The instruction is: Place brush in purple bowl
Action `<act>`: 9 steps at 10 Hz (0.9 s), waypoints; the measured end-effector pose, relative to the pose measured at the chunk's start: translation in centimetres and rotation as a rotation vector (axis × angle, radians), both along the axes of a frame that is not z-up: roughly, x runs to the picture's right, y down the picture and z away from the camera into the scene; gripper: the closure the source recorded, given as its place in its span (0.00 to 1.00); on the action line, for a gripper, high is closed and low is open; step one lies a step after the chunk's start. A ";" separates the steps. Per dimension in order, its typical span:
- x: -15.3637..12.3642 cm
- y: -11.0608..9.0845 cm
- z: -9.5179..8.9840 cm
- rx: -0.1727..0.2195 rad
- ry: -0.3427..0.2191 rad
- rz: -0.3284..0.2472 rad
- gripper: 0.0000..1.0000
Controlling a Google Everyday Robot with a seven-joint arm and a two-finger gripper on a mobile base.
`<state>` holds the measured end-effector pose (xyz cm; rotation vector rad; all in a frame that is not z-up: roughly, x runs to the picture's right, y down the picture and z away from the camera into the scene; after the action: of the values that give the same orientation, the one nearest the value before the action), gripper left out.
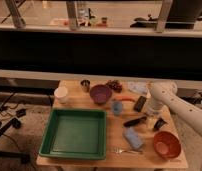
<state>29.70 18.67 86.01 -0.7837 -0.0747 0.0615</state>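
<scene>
Green rectangular plastic tray (74, 112) fills the left of the wooden table (73, 86). Behind its right corner sits the round dark purple bowl (100, 93). The slender black brush (134, 121) lies flat on the wood, apart from that bowl. The white arm's gripper (153, 121) hangs at the brush's right end; whether it grips anything is unclear. An orange-red bowl (167, 145) sits front right.
</scene>
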 end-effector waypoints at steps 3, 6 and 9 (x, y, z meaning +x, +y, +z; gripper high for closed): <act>0.2 0.3 0.1 -0.018 -0.007 0.003 0.67; 0.4 0.4 0.3 -0.040 -0.025 0.020 0.84; 0.5 -0.2 -0.4 -0.013 -0.031 0.025 0.84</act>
<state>30.22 18.49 85.64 -0.7970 -0.1131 0.0737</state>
